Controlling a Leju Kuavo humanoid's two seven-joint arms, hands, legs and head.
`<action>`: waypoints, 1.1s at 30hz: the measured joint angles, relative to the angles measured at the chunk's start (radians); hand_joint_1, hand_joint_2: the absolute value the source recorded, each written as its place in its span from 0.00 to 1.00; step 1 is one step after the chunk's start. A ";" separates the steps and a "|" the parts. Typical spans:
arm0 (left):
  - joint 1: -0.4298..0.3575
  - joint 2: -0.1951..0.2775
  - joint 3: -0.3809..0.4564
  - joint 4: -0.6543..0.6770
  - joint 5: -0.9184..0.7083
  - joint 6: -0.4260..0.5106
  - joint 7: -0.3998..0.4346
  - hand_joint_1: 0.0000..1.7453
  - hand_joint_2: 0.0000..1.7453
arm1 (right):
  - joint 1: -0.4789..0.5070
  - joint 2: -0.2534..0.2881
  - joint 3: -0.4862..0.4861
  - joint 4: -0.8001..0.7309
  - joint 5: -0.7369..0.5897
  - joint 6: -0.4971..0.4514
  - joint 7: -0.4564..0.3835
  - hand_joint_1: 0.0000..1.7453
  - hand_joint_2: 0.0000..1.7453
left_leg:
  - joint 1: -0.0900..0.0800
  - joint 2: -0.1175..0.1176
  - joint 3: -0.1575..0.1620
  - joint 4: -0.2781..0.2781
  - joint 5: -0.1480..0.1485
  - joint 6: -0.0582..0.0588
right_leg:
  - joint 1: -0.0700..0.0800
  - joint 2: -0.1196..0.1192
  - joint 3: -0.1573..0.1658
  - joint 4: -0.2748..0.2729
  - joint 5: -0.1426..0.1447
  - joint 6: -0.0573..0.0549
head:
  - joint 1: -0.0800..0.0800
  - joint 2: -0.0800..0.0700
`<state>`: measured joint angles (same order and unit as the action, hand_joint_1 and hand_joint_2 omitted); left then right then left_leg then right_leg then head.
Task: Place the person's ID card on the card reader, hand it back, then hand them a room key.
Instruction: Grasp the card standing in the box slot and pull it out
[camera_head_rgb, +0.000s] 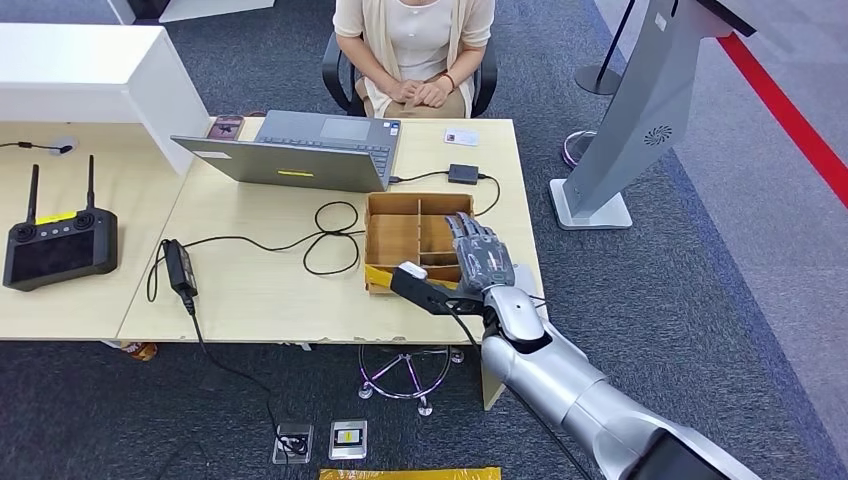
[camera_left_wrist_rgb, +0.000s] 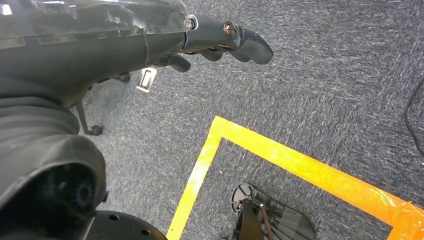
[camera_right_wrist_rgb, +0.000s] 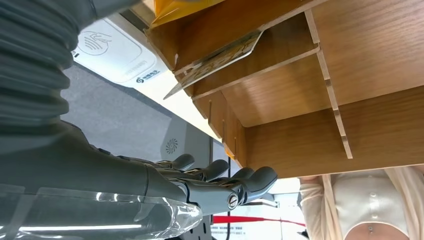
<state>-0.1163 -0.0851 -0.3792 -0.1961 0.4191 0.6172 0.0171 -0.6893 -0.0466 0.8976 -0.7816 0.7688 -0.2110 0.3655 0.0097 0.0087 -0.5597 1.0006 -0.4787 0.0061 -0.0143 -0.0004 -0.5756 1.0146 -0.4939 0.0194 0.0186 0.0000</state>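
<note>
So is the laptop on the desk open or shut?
Open. In the head view the laptop has its lid raised and turned toward the seated person, with the keyboard deck and touchpad exposed. Whether the screen is lit cannot be told.

Likely office reception: desk (camera_head_rgb: 250, 290), laptop (camera_head_rgb: 300, 150)

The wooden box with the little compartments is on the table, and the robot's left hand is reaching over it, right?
Not quite: it is the right hand reaching over the wooden box on the table, as the head view shows. The left hand hangs over the carpet.
</note>
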 joint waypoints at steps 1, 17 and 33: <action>0.000 0.000 0.000 0.000 0.000 0.000 0.000 0.00 0.00 | 0.000 0.001 0.000 0.002 -0.001 0.001 0.000 0.99 1.00 | 0.000 0.000 0.000 0.000 0.000 0.000 | 0.000 0.000 0.000 0.000 0.000 0.000 | 0.000 0.000; 0.000 0.000 0.000 0.000 -0.005 -0.001 0.000 0.00 0.00 | 0.001 0.000 0.000 0.011 -0.018 0.051 0.015 1.00 1.00 | 0.000 0.000 0.000 0.000 0.000 0.000 | 0.000 0.000 0.000 0.000 0.000 0.000 | 0.000 0.000; 0.000 0.000 0.000 0.000 -0.012 -0.002 0.000 0.00 0.00 | 0.002 -0.004 0.000 0.010 -0.021 0.052 0.031 1.00 1.00 | 0.000 0.000 0.001 0.000 0.000 0.000 | 0.000 0.000 0.000 0.000 0.000 0.000 | 0.000 0.000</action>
<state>-0.1162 -0.0851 -0.3796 -0.1961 0.4074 0.6157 0.0169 -0.6873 -0.0505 0.8976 -0.7712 0.7481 -0.1591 0.3968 0.0097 0.0088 -0.5588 1.0007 -0.4785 0.0059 -0.0143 -0.0001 -0.5753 1.0145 -0.4938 0.0194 0.0183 0.0000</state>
